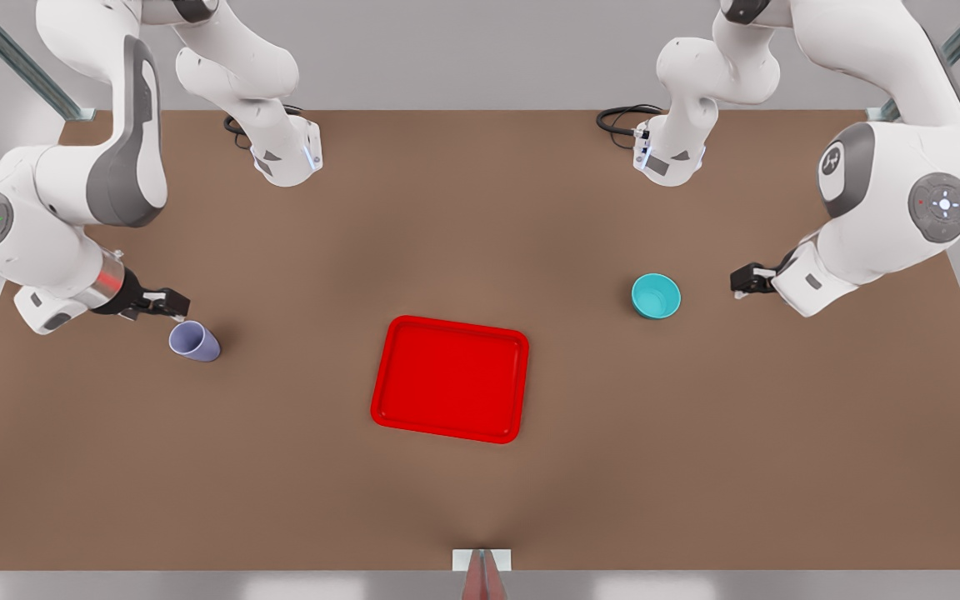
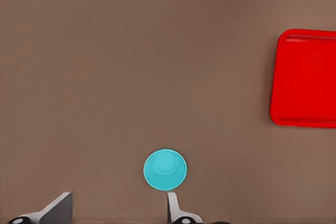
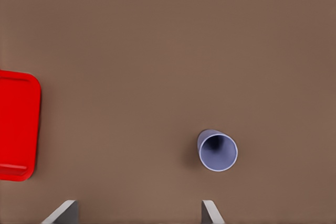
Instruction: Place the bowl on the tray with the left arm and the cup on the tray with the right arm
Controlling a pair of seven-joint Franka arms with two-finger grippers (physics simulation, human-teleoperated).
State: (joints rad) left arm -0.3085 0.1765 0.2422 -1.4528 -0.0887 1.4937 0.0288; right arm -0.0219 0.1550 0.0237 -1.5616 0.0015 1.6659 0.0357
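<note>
1. The left hand [image 1: 738,282] hovers at the front view's right, near the bowl [image 1: 656,296] but apart from it, fingers spread wide and grasping nothing.
2. The right hand [image 1: 170,304] hangs just beside the cup [image 1: 193,341] at the front view's left, likewise released and empty.
3. The tray [image 1: 450,379] lies bare on the desk [image 1: 480,500] between them.
4. The left wrist view looks down into the bowl [image 2: 165,169], close to one fingertip [image 2: 171,203]; the right wrist view shows the cup [image 3: 217,150] upright, its mouth open.
</note>
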